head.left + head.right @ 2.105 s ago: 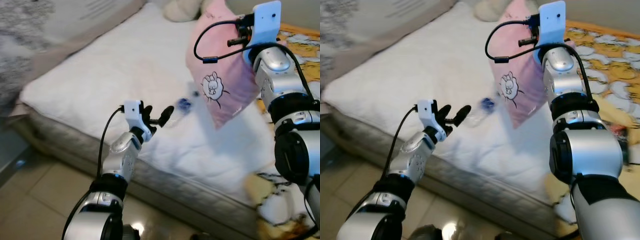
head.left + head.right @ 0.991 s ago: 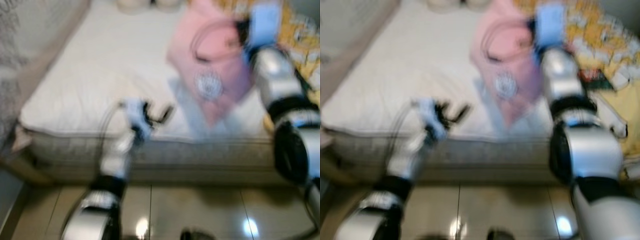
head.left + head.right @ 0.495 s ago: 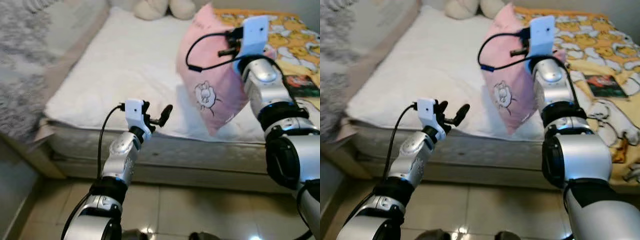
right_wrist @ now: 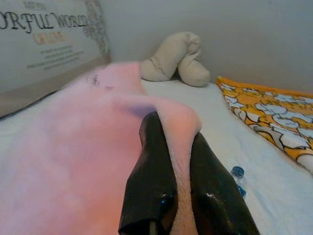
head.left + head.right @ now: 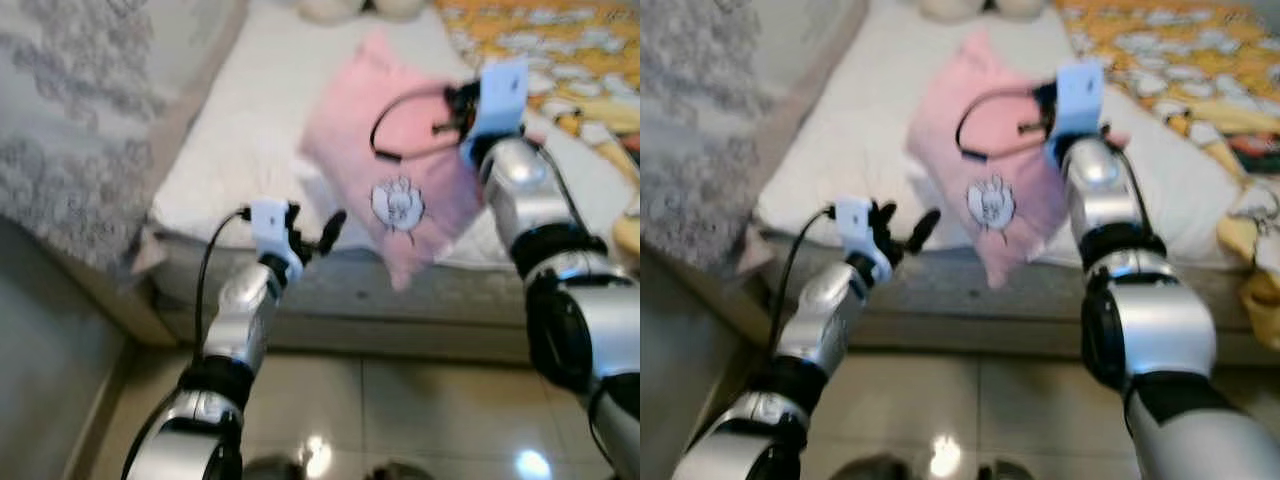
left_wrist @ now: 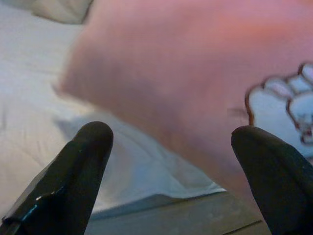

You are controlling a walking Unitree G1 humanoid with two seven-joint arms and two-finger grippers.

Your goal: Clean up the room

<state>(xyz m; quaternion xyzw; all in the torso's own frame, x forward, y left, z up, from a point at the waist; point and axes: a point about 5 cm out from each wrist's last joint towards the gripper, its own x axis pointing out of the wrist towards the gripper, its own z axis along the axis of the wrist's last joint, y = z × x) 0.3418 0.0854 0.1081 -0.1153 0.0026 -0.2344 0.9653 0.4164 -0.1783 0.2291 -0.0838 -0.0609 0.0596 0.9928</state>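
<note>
A pink pillow (image 5: 385,190) with a white rabbit print hangs in the air over the near edge of the bed (image 5: 250,150). My right gripper (image 4: 173,132) is shut on a fold of its top edge, with the pink cloth pinched between the two black fingers (image 4: 151,166). My left gripper (image 5: 315,235) is held out low in front of the mattress side, open and holding nothing, just short of the pillow's lower left side. In the left wrist view its fingers (image 6: 85,161) stand wide apart with the pillow (image 6: 195,73) close ahead.
A beige plush toy (image 4: 176,61) lies at the head of the bed. An orange patterned blanket (image 5: 1160,50) covers the bed's right side, and a small blue-capped bottle (image 4: 238,178) lies on the white sheet. Glossy tiled floor (image 5: 400,420) lies below; a grey patterned surface (image 5: 70,120) rises on the left.
The whole view has swung and shifted, so the bed's edge now sits higher and more floor shows. The pillow stays in my right gripper; my left gripper stays open.
</note>
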